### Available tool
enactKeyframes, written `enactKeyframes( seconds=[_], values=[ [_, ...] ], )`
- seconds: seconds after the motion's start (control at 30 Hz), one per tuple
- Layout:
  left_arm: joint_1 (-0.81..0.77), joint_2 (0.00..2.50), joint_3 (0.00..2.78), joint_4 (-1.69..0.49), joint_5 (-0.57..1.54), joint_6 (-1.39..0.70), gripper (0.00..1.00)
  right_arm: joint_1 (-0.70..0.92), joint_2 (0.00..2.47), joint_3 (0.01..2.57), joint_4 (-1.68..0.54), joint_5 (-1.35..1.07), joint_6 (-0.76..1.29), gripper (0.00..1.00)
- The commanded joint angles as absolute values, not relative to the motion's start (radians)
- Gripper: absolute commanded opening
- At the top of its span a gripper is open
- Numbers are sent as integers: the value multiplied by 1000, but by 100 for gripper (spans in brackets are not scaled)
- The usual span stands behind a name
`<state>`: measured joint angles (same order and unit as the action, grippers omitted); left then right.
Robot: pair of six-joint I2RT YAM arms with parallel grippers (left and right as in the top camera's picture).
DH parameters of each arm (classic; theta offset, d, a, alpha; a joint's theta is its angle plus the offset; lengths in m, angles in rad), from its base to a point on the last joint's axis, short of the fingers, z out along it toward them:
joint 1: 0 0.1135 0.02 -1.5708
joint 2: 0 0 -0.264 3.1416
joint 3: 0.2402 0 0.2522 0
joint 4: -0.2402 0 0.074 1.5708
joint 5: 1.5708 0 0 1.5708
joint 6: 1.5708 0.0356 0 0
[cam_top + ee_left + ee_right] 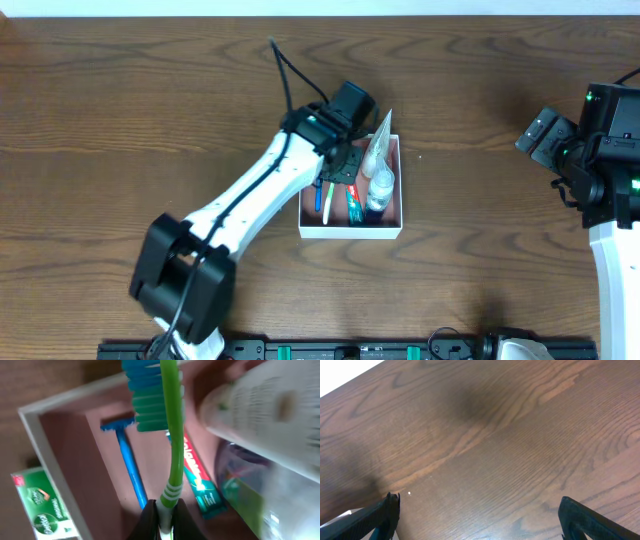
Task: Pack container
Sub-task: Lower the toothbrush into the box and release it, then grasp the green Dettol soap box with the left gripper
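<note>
From above, my left gripper (pixel 344 168) hung over the container (pixel 350 232), which sat near the middle of the wooden table (pixel 150 100), slightly to the right; the arm reached it slantwise from the near left edge; inside the box lay a toothpaste tube (pixel 354 207) and a pale bottle (pixel 380 185), side by side; from here I could not tell how my left fingers stood; my right gripper (pixel 537 138) was well apart, at the table's far right.

Through my left wrist camera, my left gripper (pixel 165 519) was pinching the end of a green toothbrush (pixel 172 450), whose blue-green bristles pointed away over the pink-brown floor of the container (pixel 42 442); a blue razor (pixel 127 462) lay on that floor, the toothpaste tube (pixel 200 482) beside it, and the pale bottle (pixel 270 405) filled the right; a green packet (pixel 45 507) lay outside the white wall.

Through my right wrist camera, my right gripper (pixel 479 505) was spread wide above bare table (pixel 495 435), gripping nothing.
</note>
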<state>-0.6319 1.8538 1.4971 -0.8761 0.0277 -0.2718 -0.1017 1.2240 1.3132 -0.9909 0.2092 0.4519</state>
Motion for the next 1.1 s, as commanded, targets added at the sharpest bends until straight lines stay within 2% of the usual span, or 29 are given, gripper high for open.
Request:
enactKeyframes(
  seconds=[0.0, 0.13, 0.2, 0.23, 0.27, 0.67, 0.73, 0.87, 0.97, 1.07],
  values=[
    [-630, 1895, 1489, -887, -15, -366, 6, -108, 1225, 1321, -991, 212, 448, 99],
    [-630, 1934, 1489, -888, -16, -366, 9, -108, 1225, 1321, -991, 212, 448, 99],
    [-630, 1943, 1489, -888, -15, -366, 17, -108, 1225, 1321, -991, 212, 448, 99],
    [-630, 1944, 1489, -888, -15, -365, 17, -108, 1225, 1321, -991, 212, 448, 99],
    [-630, 1944, 1489, -887, -15, -365, 24, -108, 1225, 1321, -991, 212, 448, 99],
    [-624, 1766, 1623, -983, -17, -337, 36, -108, 1225, 1321, -991, 212, 448, 99],
    [-612, 1705, 1623, -987, -29, -303, 42, -108, 1225, 1321, -991, 212, 448, 99],
    [-538, 1610, 1623, -1056, -157, -290, 61, -108, 1225, 1321, -991, 212, 448, 99],
    [-450, 1606, 1620, -1110, -169, -179, 75, -108, 1225, 1321, -991, 212, 448, 99],
    [-360, 1631, 1579, -1131, -128, -116, 78, -108, 1225, 1321, -991, 212, 448, 99]
  ],
)
